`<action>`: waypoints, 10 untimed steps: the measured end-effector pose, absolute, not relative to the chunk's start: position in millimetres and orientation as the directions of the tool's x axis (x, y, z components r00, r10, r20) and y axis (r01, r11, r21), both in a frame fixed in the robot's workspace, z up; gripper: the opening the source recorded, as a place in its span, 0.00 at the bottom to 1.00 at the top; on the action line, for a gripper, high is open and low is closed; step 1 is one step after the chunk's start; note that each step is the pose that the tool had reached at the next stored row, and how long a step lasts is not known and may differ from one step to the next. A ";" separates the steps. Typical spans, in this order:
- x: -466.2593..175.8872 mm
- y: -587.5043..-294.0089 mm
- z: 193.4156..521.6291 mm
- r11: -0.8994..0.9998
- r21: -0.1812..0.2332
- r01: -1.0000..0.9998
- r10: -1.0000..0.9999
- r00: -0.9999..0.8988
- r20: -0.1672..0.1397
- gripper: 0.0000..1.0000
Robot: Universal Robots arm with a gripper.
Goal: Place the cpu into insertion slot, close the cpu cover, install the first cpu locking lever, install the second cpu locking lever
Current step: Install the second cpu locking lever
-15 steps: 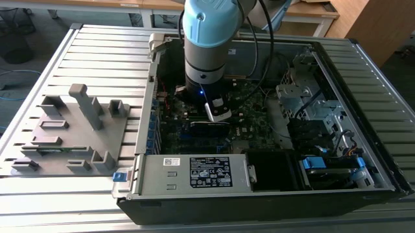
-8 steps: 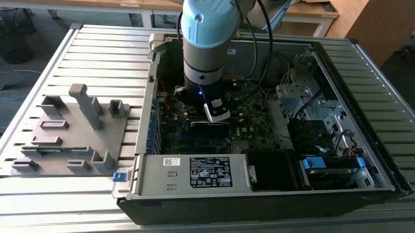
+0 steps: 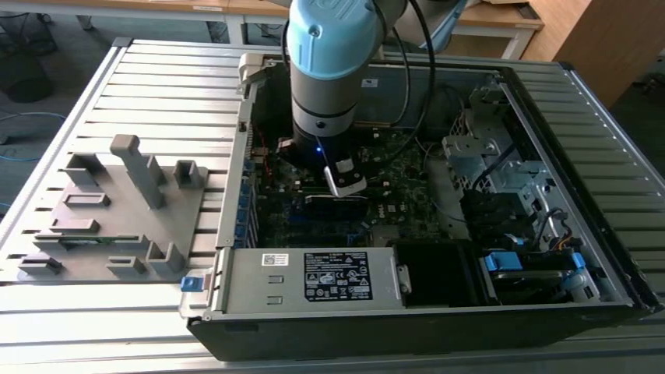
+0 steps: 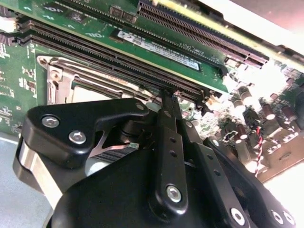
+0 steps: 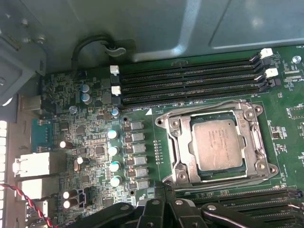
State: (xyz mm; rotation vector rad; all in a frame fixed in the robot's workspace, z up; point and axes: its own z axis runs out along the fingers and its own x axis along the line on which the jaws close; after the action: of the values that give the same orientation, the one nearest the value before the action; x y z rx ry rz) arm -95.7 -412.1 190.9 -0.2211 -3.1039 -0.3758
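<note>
An open black computer case is lying on a slatted grey tabletop in the exterior view, taking up the 3 o'clock half. A grey plastic fixture tray with upright pegs is sitting at 9 o'clock beside it. A labelled grey power supply is resting at 6 o'clock. In the first wrist view, long black memory slots are running across the green motherboard at 12 o'clock.

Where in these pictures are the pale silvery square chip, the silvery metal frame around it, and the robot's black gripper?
pale silvery square cpu [image 5: 217, 145], first wrist view, middle of its metal face.
silvery metal cpu cover frame [image 5: 253, 137], first wrist view, one side bar.
black gripper [image 5: 167, 205], first wrist view, between the fingertips.
</note>
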 end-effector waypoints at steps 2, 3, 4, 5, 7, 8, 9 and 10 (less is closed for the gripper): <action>-95.8 -411.9 190.5 0.959 0.247 0.141 0.139 -0.990 0.025 0.10; -95.9 -412.0 190.7 0.958 0.251 0.141 0.139 -0.990 0.026 0.10; -96.0 -412.1 191.0 0.957 0.255 0.141 0.138 -0.990 0.027 0.10; -96.0 -412.1 190.9 0.956 0.259 0.141 0.138 -0.990 0.027 0.10; -96.1 -412.1 190.9 0.955 0.263 0.141 0.138 -0.990 0.028 0.10; -96.1 -412.1 190.8 0.954 0.265 0.141 0.138 -0.990 0.028 0.10; -96.1 -412.1 190.7 0.953 0.267 0.141 0.138 -0.990 0.028 0.10; -96.1 -412.1 190.6 0.953 0.269 0.141 0.138 -0.990 0.029 0.10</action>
State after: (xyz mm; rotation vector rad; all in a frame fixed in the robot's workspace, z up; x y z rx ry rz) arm -96.1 -412.1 190.6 -0.2207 -3.0949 -0.4273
